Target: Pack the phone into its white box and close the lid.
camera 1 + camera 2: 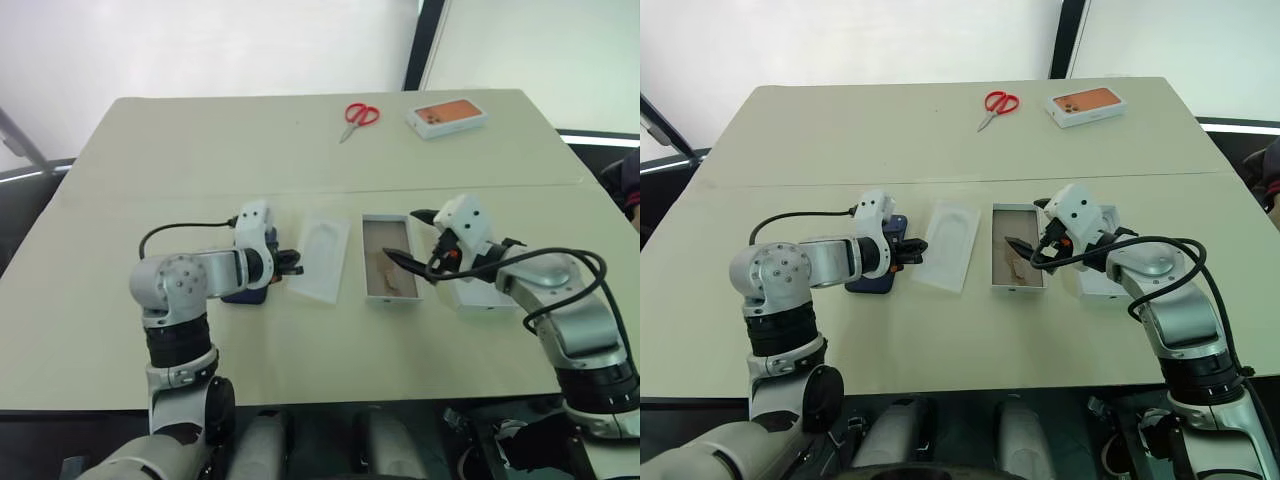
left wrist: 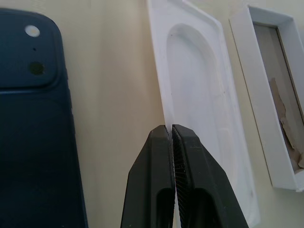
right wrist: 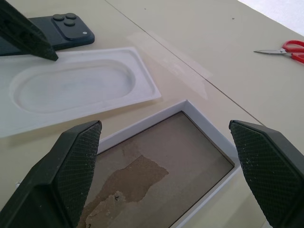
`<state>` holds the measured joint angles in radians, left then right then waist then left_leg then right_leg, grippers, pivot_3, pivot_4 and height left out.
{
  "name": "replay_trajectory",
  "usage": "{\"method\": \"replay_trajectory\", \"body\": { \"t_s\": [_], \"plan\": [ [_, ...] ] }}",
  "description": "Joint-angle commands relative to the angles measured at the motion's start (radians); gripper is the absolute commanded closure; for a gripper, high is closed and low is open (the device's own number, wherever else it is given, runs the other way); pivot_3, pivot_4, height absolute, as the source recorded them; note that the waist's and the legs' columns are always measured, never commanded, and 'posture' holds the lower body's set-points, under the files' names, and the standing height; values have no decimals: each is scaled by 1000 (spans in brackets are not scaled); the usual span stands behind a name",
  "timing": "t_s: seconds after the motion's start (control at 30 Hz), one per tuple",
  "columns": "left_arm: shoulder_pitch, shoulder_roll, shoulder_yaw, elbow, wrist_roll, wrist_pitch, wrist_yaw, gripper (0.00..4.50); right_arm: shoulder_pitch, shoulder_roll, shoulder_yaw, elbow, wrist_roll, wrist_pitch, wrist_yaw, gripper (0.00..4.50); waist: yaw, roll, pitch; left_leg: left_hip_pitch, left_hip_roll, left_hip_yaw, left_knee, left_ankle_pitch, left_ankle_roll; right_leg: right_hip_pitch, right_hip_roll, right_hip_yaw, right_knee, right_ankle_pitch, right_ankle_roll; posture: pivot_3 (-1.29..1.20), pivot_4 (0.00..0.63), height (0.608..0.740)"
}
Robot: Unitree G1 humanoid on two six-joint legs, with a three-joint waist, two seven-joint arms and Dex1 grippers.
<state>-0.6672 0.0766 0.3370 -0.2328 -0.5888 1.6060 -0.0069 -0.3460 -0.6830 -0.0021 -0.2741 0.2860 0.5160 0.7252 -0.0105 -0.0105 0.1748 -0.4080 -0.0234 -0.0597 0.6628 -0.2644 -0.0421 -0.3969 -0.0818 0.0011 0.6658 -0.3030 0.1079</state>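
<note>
Silver arms; black cables; white wrists; black textured fingers (image 3: 78,161).

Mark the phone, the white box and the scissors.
phone (image 2: 33,137), left wrist view, glossy back.
white box (image 3: 156,185), right wrist view, brownish floor.
scissors (image 1: 362,114), left eye view, red handles.

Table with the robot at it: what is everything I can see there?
table: one, beige, under everything
phone: one, dark navy, by the left gripper
moulded insert: one, white, between phone and white box
white box: one, white with brownish floor, open, middle
lid: one, white, under the right arm
scissors: one pair, red handles, far side
orange-topped box: one, white and orange, far side, right of scissors
left gripper: black fingers, shut at the insert's edge
right gripper: black fingers, open over the white box
</note>
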Motion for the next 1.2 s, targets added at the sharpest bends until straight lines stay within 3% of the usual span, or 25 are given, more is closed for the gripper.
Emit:
{"method": "replay_trajectory", "body": {
  "t_s": [0.03, 0.23, 0.3, 0.7, 0.97, 1.2],
  "plan": [
    [-36, 2, 61, -13, 16, 8, -3, 4441, -22, -1, -11, -24, 1, -17, 5, 0, 0, 0, 0, 0, 0, 0, 0, 0, 0, 0, 0, 0, 0, 0, 0, 0, 150, 740],
    [-167, -80, 357, -4, -84, 8, -49, 4441, -28, -33, -43, 4, -8, -29, 17, 0, 0, -1, 0, 0, 0, 0, 0, 0, 0, 0, 0, 0, 0, 0, 0, 0, 150, 740],
    [-190, -124, 400, 3, -116, 8, -35, 4441, -36, -50, -58, 27, -15, -39, 19, 0, 4, -1, 0, 0, -1, 0, 0, 0, 0, 1, 0, -1, -1, 0, 0, 0, 150, 740],
    [-181, -375, 281, 105, -151, 8, 165, 4441, -30, -153, -139, 132, -44, -105, 46, 0, -2, -4, 2, 0, -1, 0, 0, 0, 0, 1, 0, 0, -1, 0, 0, 0, 150, 740],
    [-245, -437, 228, 213, -130, 5, 205, 4441, -3, -146, -142, 105, -45, -101, 42, 0, 5, -4, 2, 0, -2, 0, 0, 0, -1, 1, 0, 0, -1, 0, 0, 0, 150, 740],
    [-253, -413, 180, 260, -156, -18, 165, 4441, 10, -131, -130, 79, -43, -86, 31, 0, 3, -4, 2, 0, -2, 0, 0, 1, -1, 1, 0, 0, -1, 0, 0, 0, 150, 740]
  ]
}}
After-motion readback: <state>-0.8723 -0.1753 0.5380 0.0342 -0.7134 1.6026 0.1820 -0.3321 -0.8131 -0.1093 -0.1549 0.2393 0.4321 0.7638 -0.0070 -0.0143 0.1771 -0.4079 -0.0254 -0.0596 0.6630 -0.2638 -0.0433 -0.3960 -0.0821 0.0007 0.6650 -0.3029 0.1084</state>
